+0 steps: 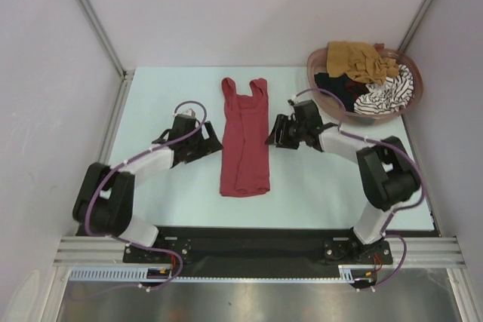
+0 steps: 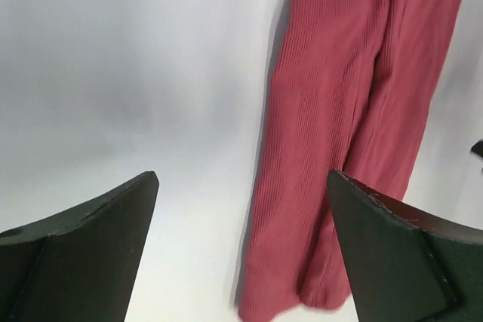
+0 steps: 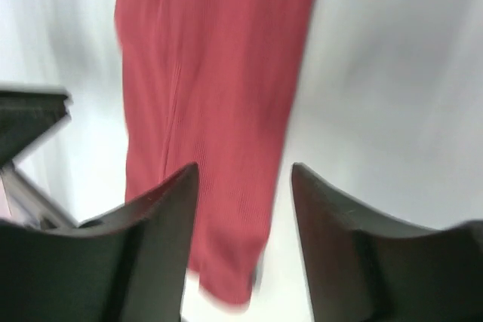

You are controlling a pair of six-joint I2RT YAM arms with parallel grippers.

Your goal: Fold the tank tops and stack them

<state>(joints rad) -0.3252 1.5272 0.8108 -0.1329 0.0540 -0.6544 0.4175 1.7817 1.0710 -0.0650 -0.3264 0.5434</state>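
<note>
Open and empty, left gripper (image 1: pixel 214 143) and right gripper (image 1: pixel 272 135) are flanking the red top (image 1: pixel 245 141), which is stretching lengthwise between them.

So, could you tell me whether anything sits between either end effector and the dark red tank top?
Nothing visible does. The left end effector and right end effector, both open, sit right beside the long edges of the dark red tank top, which lies on the table.

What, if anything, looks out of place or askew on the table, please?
Nothing stands out. The dark red tank top lies flat in a narrow lengthwise fold between the open left end effector and right end effector; the mustard top, black top and striped top are heaped in the basket.
</note>
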